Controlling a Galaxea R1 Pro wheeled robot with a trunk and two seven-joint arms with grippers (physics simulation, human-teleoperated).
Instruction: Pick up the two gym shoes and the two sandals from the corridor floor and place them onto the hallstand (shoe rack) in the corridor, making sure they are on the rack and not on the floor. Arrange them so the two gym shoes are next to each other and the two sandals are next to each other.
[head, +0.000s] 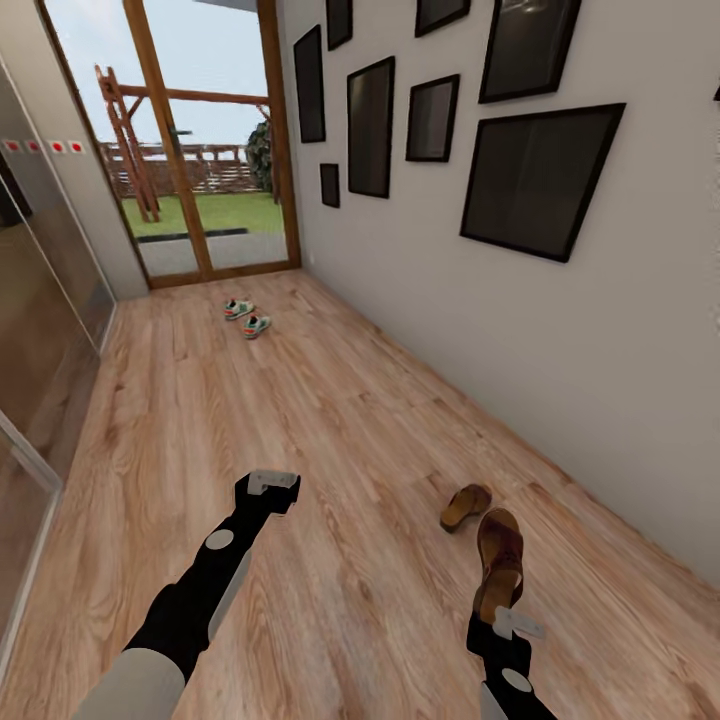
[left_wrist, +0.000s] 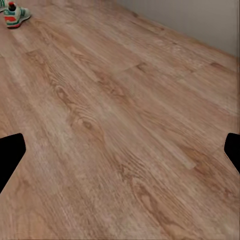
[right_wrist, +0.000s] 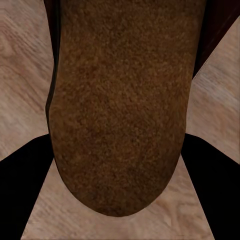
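Two white gym shoes (head: 238, 309) (head: 256, 325) lie side by side on the corridor floor (head: 330, 430) far ahead, near the glass door; one of them (left_wrist: 15, 14) also shows in the left wrist view. A brown sandal (head: 499, 562) sticks out of my right gripper (head: 507, 622), which is shut on it. The right wrist view looks onto its brown sole (right_wrist: 120, 105), with a black finger (right_wrist: 20, 185) on either side. The other sandal (head: 466, 505) lies on the floor just beyond it. My left gripper (head: 272, 485) hangs open over bare planks. The hallstand is out of view.
A white wall (head: 560, 330) hung with dark picture frames runs along the right. Glossy sliding panels (head: 40, 340) line the left. A wood-framed glass door (head: 205, 150) closes the far end. Wide floor lies between me and the gym shoes.
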